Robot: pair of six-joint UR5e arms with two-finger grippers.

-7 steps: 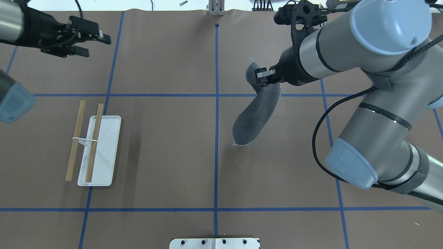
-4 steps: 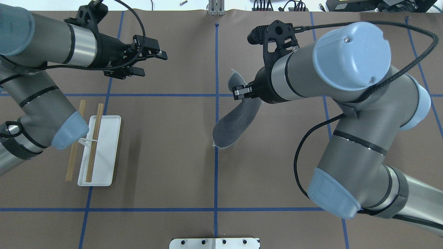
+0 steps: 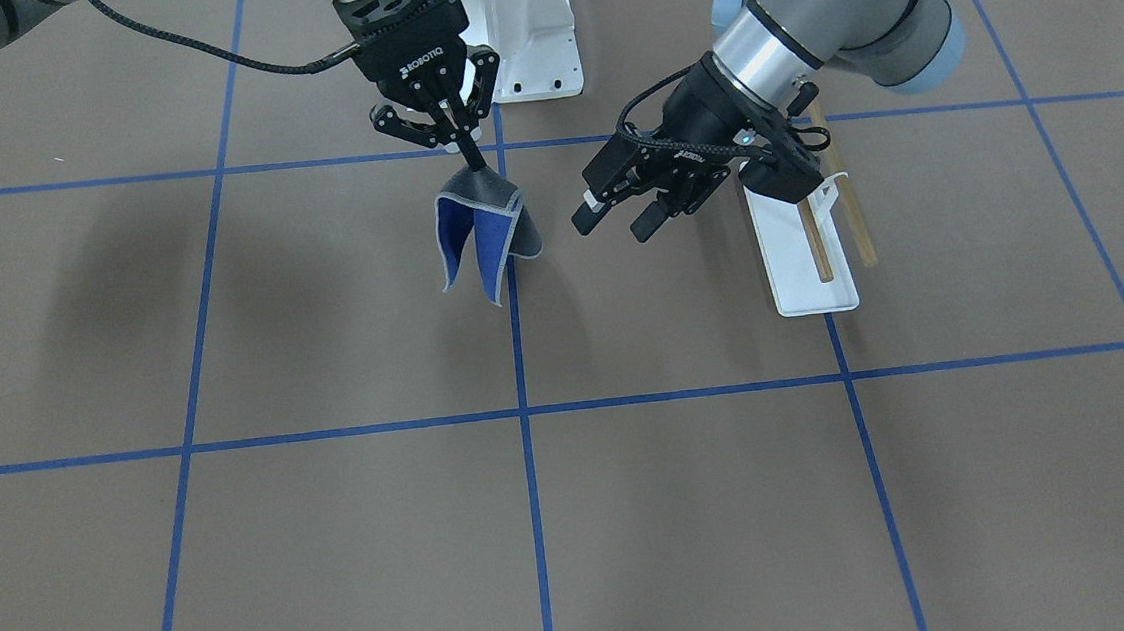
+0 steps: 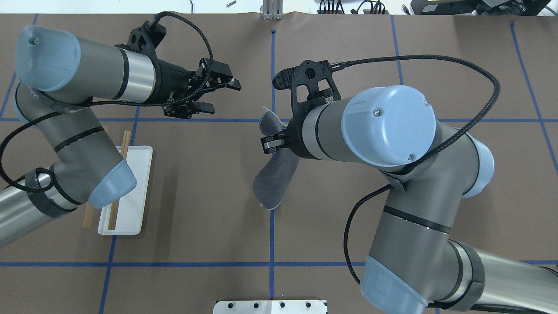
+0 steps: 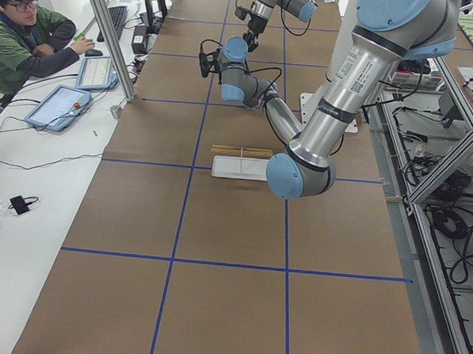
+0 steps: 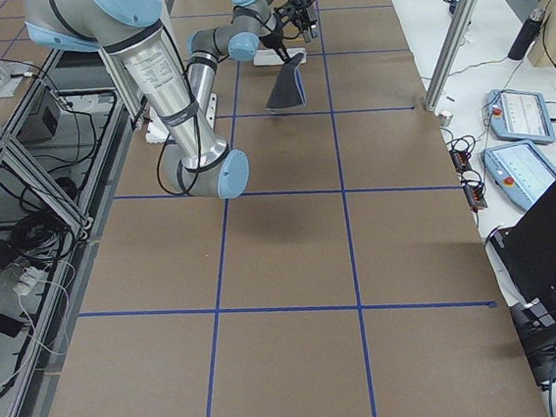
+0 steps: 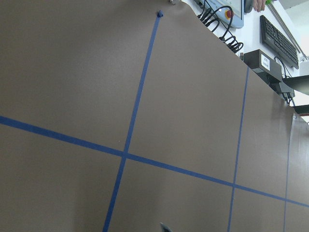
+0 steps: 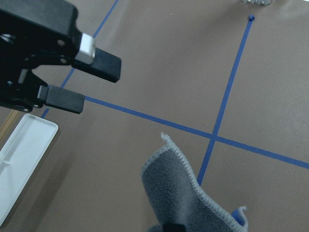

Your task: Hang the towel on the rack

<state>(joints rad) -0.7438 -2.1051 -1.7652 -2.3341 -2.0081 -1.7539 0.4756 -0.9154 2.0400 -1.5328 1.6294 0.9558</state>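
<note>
Towel (image 3: 475, 232) hung from the right gripper (image 3: 472, 162)
Its jaws pinched the cloth away from its corners; the left gripper (image 3: 613, 223) stood wide open, holding nothing, between towel and rack (image 3: 804, 266).

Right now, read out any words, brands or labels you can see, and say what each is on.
"ROBOTIQ": on the body of the right gripper, which pinches the towel.
Small white print on the left gripper: too small to read.
White label on the black box in the left wrist view: too blurred to read.
</note>
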